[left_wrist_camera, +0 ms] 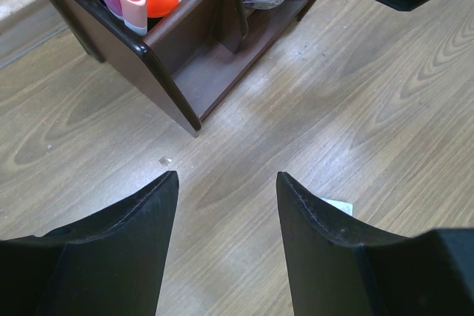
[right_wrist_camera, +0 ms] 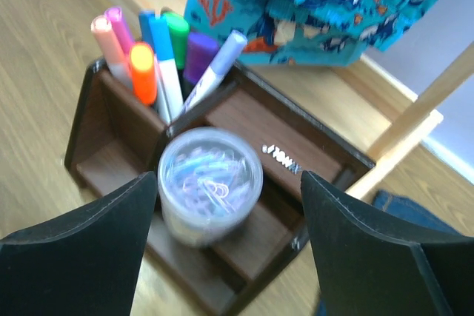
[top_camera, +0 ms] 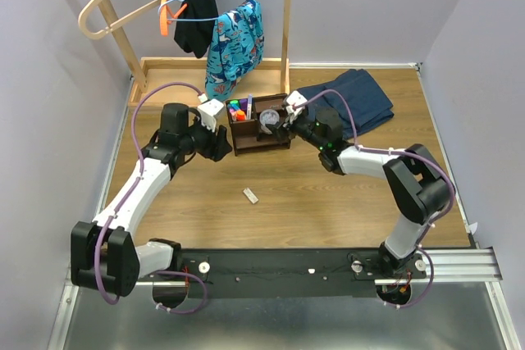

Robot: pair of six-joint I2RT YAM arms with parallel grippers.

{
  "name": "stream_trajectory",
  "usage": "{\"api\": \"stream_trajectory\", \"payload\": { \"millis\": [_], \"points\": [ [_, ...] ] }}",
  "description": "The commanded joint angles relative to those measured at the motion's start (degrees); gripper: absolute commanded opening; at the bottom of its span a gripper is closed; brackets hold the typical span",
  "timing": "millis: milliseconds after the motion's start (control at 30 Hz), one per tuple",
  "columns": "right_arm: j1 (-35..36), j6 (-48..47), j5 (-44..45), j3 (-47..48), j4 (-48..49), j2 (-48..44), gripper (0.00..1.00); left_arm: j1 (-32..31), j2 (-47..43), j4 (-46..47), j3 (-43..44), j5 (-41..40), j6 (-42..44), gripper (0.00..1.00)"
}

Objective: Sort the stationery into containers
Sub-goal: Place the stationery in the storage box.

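1. Top external view: the dark brown organiser [top_camera: 261, 135] stands upright on the worktop [top_camera: 328, 202], towards the far side and between the two arms.
2. The left tool [top_camera: 218, 145] sits just beside the organiser's left end. In the left wrist view, the left tool [left_wrist_camera: 227, 177] has its jaws moderately apart, with only bare worktop between them.
3. The right tool [top_camera: 284, 118] is at the organiser's right end. In the right wrist view, the right tool [right_wrist_camera: 227, 177] has its jaws spread wide either side of the clear round tub [right_wrist_camera: 211, 183]. A gap shows on the tub's right side; whether the other finger touches it I cannot tell.
4. The tub stands upright in a low front compartment of the organiser [right_wrist_camera: 244, 120].
5. Markers and pens [right_wrist_camera: 159, 57] stand together, caps up, in the tall back corner compartment: orange, green, purple, pink and blue tops.
6. A small white eraser [top_camera: 251, 195] lies on the open worktop, well apart from the organiser, nearer the arm bases.
7. Folded jeans [top_camera: 353, 97] lie to the right of the organiser, and a patterned teal garment [top_camera: 236, 43] hangs behind it.
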Motion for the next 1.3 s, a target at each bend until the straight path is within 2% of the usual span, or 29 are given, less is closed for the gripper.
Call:
{"api": "stream_trajectory", "payload": {
  "millis": [0,33,67,100,200,300,333,400,433,467,900,1267],
  "points": [
    [0.0,-5.4,-2.5,1.6,-14.2,-4.3,0.86,0.4,-3.0,-0.8,1.3,1.4,-0.3,0.65],
    [0.0,-5.6,-3.5,1.9,-17.9,-4.8,0.86,0.4,-3.4,-0.5,1.0,1.4,-0.4,0.65],
    [0.0,-5.6,-4.9,1.9,-19.4,-5.1,0.97,0.4,-3.8,-0.6,0.8,1.4,-0.6,0.65],
    [0.0,-5.8,-6.9,2.0,-21.0,-5.6,1.0,0.4,-4.0,-0.5,0.5,1.4,-0.7,0.65],
    [0.0,-5.9,-9.1,2.7,-25.2,-6.1,0.99,0.4,-4.7,-0.5,0.5,1.3,-1.0,0.65],
    [0.0,-6.9,-10.5,3.8,-27.1,-5.1,0.81,0.5,-5.0,-0.8,0.7,1.2,-0.9,0.65],
    [0.0,-7.2,-10.6,4.3,-27.9,-4.0,0.6,0.6,-5.0,-1.1,0.6,1.1,-0.8,0.65],
    [-0.1,-7.6,-10.8,6.5,-28.7,-2.6,0.32,0.9,-5.1,-1.1,0.4,1.0,-0.4,0.65],
    [0.0,-7.5,-10.5,7.0,-28.7,-1.9,0.1,0.9,-5.1,-1.1,0.3,0.9,-0.4,0.65],
    [-0.1,-7.3,-10.2,7.6,-28.2,-0.7,0.01,1.0,-5.2,-1.2,0.2,0.9,-0.4,0.65],
    [0.0,-7.8,-8.9,13.8,-27.4,5.5,0.01,1.4,-4.9,-0.9,-1.0,0.9,-0.7,0.65],
    [0.0,-11.6,-15.2,13.8,-38.5,1.2,0.01,1.4,-5.5,0.4,-1.9,1.6,-2.2,0.64]
  ]
}}
